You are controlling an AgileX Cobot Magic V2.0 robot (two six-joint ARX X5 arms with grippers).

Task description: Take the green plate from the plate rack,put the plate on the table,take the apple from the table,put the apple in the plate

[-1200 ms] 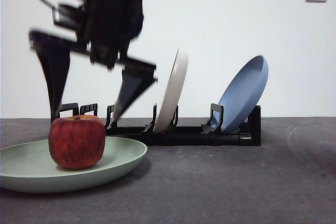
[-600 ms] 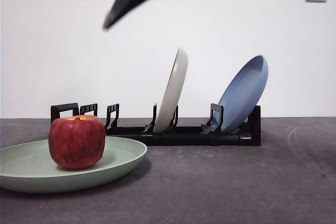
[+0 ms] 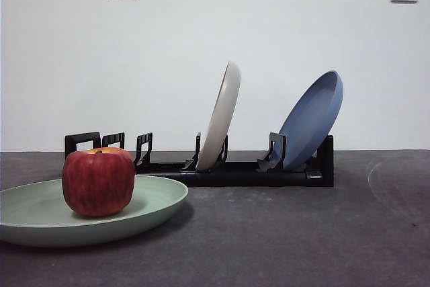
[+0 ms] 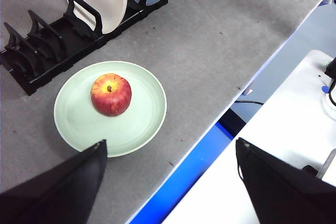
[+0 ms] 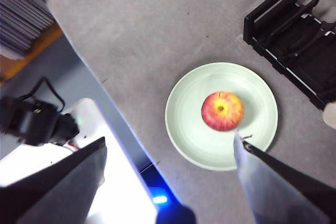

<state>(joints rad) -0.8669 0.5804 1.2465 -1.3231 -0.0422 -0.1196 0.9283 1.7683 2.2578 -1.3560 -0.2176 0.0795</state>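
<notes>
My left gripper (image 4: 168, 182) hangs high above the table with its two black jaws spread wide and nothing between them. My right gripper (image 5: 168, 182) is also raised high, its jaws parted wide and empty. Neither of my arms shows in the front view.
</notes>
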